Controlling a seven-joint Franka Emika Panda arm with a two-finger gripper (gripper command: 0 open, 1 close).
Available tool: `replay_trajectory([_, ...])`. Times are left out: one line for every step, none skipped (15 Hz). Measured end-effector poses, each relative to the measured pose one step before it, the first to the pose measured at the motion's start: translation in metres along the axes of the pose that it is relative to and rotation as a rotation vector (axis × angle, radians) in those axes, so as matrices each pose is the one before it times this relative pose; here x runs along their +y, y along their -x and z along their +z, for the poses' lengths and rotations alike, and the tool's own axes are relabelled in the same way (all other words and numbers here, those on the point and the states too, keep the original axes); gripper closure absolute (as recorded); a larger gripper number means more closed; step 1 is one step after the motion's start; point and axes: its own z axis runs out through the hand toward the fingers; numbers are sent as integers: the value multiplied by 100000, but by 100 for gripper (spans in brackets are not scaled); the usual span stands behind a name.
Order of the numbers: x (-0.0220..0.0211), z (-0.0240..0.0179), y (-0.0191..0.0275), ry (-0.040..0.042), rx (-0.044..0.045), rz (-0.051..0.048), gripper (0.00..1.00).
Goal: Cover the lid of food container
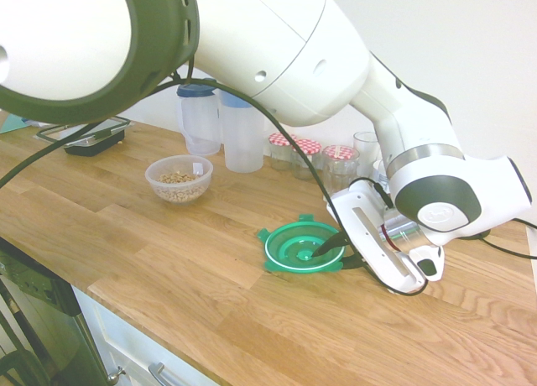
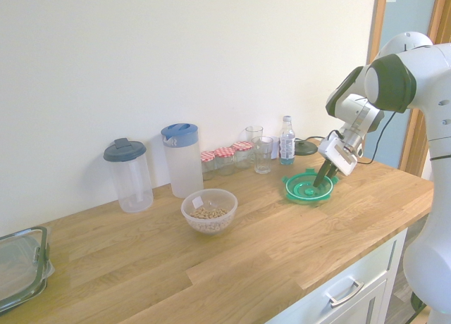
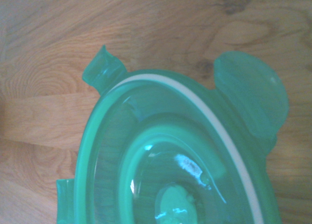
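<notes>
**Wrist cam: green lid on wood, close up**

The lid fills the lower and middle part of the shot, cut off by the bottom edge. Translucent green, concentric raised rings, white ring running just inside its rim. A rounded green bump at centre, with glare streaks beside it. Three clip tabs visible: one small and upturned, one large and rounded, one only partly in shot at the side. Lid lies flat on the wooden worktop, grain and knots visible. Slightly soft focus.
</notes>
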Motion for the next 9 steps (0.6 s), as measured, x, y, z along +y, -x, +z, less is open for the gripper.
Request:
replay_trajectory([98, 155, -7, 199, -314, 1339, 100])
replay_trajectory([78, 105, -40, 302, -248, 1465, 100])
replay_trajectory([76, 32, 5, 417, -250, 1375, 100])
replay_trajectory([93, 29, 55, 956, -533, 1288, 100])
replay_trajectory([59, -28, 91, 1367, -710, 1037, 100])
replay_trajectory([23, -106, 137, 1698, -702, 421, 100])
replay_trajectory([-23, -255, 157, 1681, -319, 194, 100])
replay_trajectory([-209, -851, 408, 1587, 600, 176, 100])
replay_trajectory([-412, -1703, 736, 3350, 2843, 179, 100])
